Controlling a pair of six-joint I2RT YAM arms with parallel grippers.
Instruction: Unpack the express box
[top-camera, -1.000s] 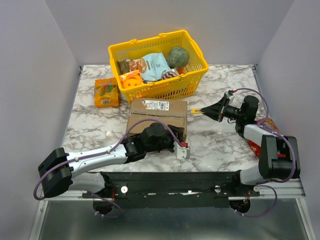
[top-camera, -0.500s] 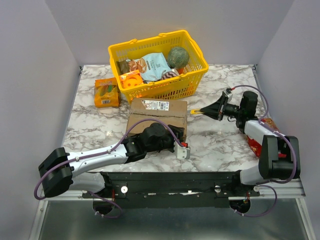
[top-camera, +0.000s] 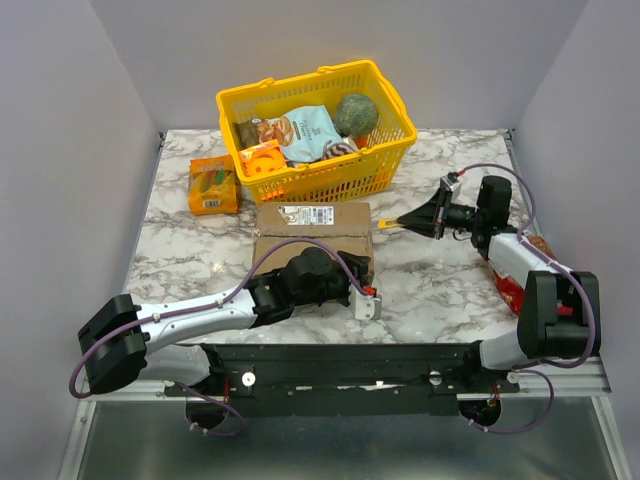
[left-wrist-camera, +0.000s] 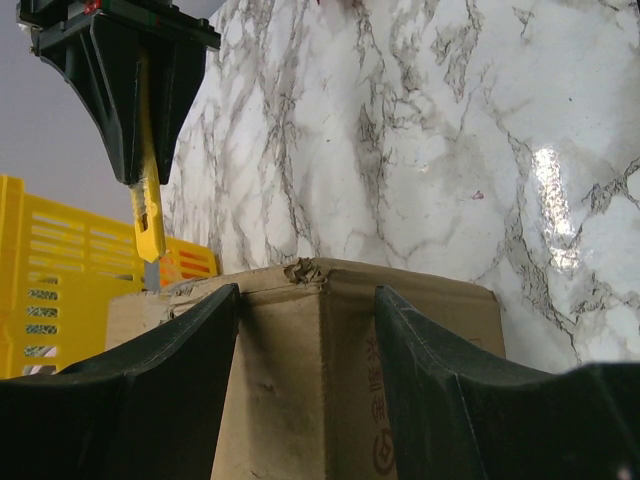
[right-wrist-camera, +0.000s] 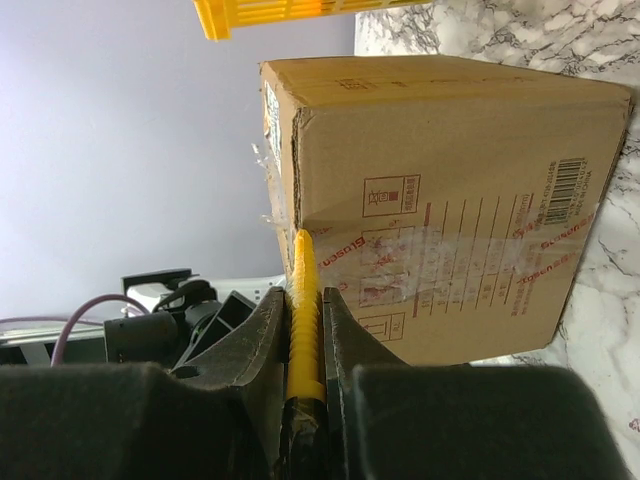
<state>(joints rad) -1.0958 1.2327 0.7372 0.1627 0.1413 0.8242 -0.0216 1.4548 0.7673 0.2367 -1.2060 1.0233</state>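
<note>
The express box (top-camera: 315, 232), a brown carton with a white label on top, lies mid-table with its flaps down. My left gripper (top-camera: 322, 258) reaches over its near side. In the left wrist view the left gripper (left-wrist-camera: 305, 300) has a jaw pressed on each side of the box's corner (left-wrist-camera: 320, 340). My right gripper (top-camera: 428, 216) is shut on a yellow cutter (top-camera: 390, 222), whose tip points at the box's right end, a short gap away. In the right wrist view the cutter (right-wrist-camera: 304, 300) sits between the shut fingers, its tip in line with the taped seam of the box (right-wrist-camera: 450, 190).
A yellow basket (top-camera: 400, 140) with snack bags and a green ball stands behind the box. A small orange snack box (top-camera: 213, 185) lies at the far left. A red packet (top-camera: 508, 292) lies beside the right arm. The basket wall (left-wrist-camera: 60, 290) shows past the box.
The box has shifted slightly under the left gripper. The right arm's wrist has swung a little toward the far side, while the cutter tip stays near the box's right end.
</note>
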